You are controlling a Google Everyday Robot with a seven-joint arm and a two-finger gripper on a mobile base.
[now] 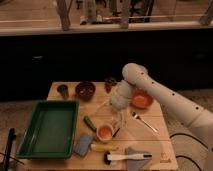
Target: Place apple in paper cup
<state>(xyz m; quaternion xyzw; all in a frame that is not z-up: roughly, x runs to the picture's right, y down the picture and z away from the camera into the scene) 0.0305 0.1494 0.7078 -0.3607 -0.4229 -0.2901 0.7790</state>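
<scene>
Gripper (115, 122) is hanging well above the wooden table (159, 141), behind and to the right of the paper cup (104, 140) and well clear of its rim. Whether it is spread or pressed together, I cannot tell. It is not touching the fruit.

An orange-red apple (105, 132) is sitting in the mouth of the paper cup, filling most of the opening. The cup is standing upright near the middle of the table, towards the front.

A small green vegetable (90, 123) is lying tilted just to the cup's upper left. A yellow, banana-like item (104, 147) is lying just in front of the cup, and a blue-grey sponge (83, 144) is resting to the cup's front left, next to it. Further forward and to the right, a white-handled brush (127, 157) is lying across a grey cloth (139, 161).

To the right of the cup, a pale utensil (145, 122) is lying at a slant on bare wood. Behind the cup and to its right, an orange bowl (141, 100) is sitting beside the white arm (165, 102), which is reaching in from the right and bending down towards the cup.

Well to the left of the cup, a green tray (50, 129) is taking up that side of the table. At the far edge behind the cup, a dark brown bowl (85, 90) is standing with a small dark cup (63, 90) to its left.
</scene>
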